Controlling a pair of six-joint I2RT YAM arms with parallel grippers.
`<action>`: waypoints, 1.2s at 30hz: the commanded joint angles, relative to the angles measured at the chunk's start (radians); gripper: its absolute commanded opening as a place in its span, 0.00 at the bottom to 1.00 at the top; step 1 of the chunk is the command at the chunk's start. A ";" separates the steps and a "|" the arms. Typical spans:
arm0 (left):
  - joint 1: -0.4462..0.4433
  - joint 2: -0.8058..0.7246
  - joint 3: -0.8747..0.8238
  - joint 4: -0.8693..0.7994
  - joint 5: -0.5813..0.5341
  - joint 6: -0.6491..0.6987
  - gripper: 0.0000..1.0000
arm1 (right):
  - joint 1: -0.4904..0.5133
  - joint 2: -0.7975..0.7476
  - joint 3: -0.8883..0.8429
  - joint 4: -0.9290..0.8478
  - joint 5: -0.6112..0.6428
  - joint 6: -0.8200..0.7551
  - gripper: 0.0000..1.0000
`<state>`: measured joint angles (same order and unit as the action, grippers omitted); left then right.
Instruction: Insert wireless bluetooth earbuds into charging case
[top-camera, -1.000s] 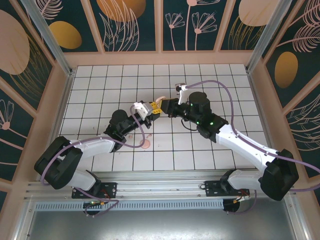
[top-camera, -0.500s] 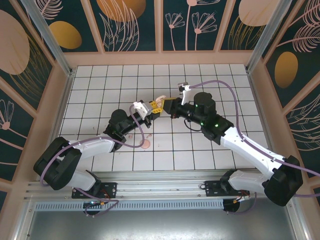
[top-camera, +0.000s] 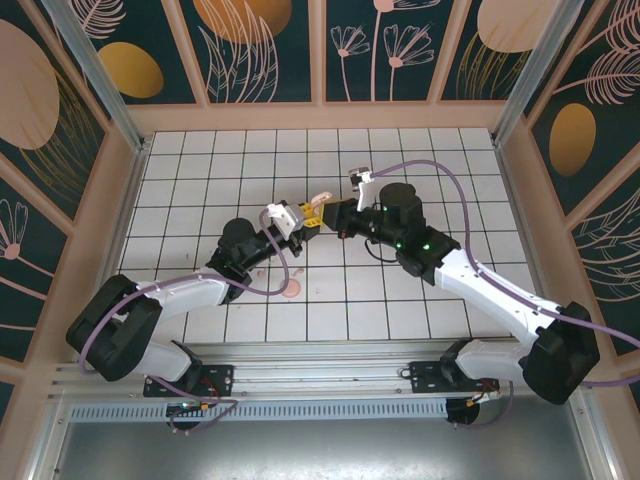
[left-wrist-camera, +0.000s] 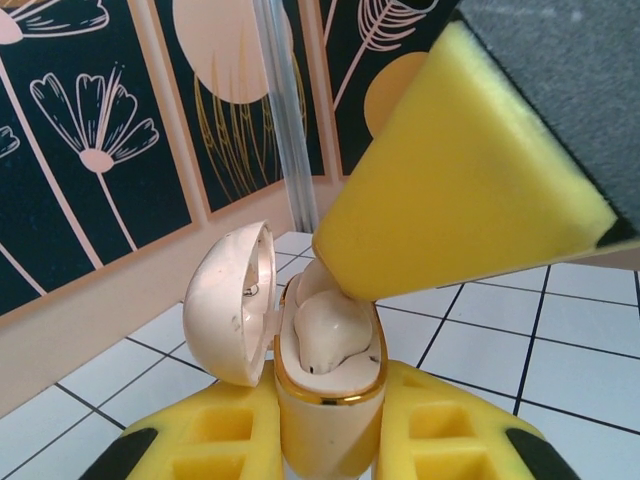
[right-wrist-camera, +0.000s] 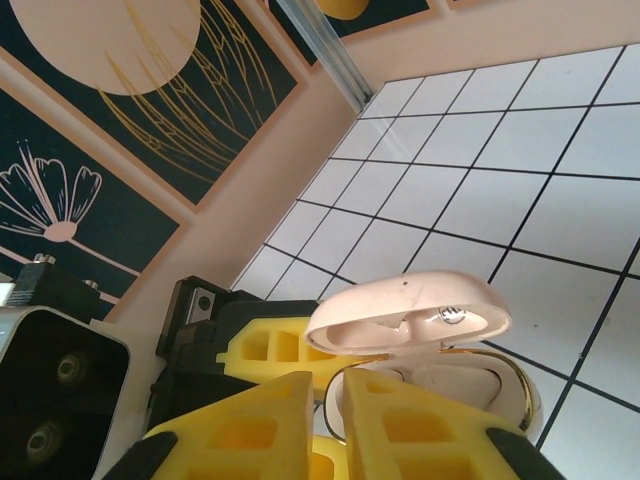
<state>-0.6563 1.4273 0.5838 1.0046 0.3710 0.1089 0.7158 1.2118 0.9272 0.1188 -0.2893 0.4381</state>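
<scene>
My left gripper (left-wrist-camera: 328, 440) is shut on the pale pink charging case (left-wrist-camera: 330, 405), which stands upright with a gold rim and its lid (left-wrist-camera: 232, 300) swung open to the left. One earbud (left-wrist-camera: 328, 335) sits in the case's near slot. A second pale earbud (left-wrist-camera: 306, 282) lies behind it, mostly hidden under the yellow fingers (left-wrist-camera: 450, 200) of my right gripper, which press down on the case's far side. From the right wrist, my right gripper (right-wrist-camera: 328, 400) is shut, just in front of the case (right-wrist-camera: 490, 385) and under its lid (right-wrist-camera: 410, 310). From above, both grippers (top-camera: 308, 216) (top-camera: 335, 217) meet mid-table.
A small round pink disc (top-camera: 291, 289) lies on the white tiled floor (top-camera: 420, 160) near the left arm. Patterned walls with a metal post (left-wrist-camera: 290, 150) enclose the table. Purple cables (top-camera: 440, 175) loop above the arms.
The right gripper drew back a little to the right of the case half a second ago and has come back onto it. The left gripper has held the case still.
</scene>
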 joint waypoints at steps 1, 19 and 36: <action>-0.007 -0.033 0.041 -0.008 0.080 0.031 0.11 | -0.020 -0.047 0.009 -0.014 0.006 -0.056 0.22; -0.007 -0.085 0.079 -0.333 0.221 0.234 0.12 | -0.163 -0.180 0.077 -0.452 -0.237 -0.977 0.75; -0.008 -0.109 0.068 -0.364 0.239 0.285 0.12 | -0.086 -0.038 0.187 -0.591 -0.119 -1.429 0.83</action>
<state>-0.6598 1.3392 0.6361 0.6315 0.5800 0.3740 0.6186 1.1511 1.0672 -0.4541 -0.4217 -0.9230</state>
